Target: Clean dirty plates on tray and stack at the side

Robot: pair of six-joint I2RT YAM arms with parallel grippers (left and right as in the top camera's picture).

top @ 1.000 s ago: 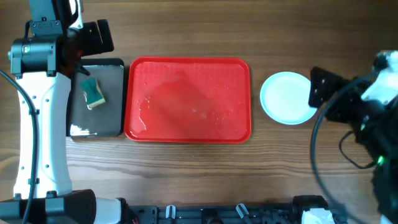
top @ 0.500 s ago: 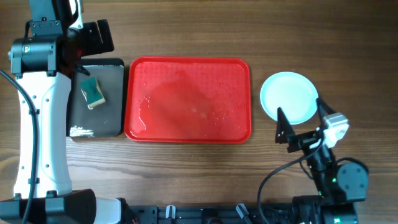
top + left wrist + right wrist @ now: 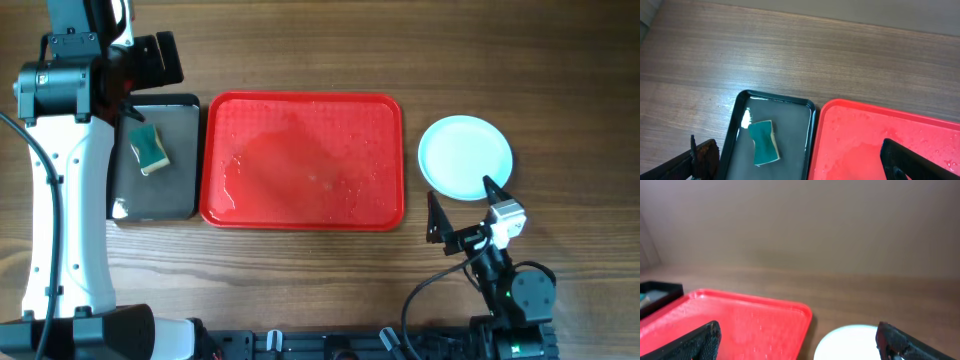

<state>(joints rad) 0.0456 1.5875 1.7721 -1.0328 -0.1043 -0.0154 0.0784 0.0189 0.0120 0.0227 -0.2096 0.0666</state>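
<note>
The red tray lies wet and bare in the middle of the table; it also shows in the left wrist view and the right wrist view. A pale mint-blue stack of plates sits on the table to the tray's right; its far part shows in the right wrist view. I cannot tell how many plates are in it. My right gripper is open and empty, low near the front edge, just in front of the plates. My left gripper is open and empty above the black tray.
A smaller black tray lies left of the red tray, holding a green and yellow sponge and some water. The left arm stands over the table's left side.
My right arm has pulled back from beside the plates toward the front edge and folded low. The plates, trays, sponge and left arm have not moved.
</note>
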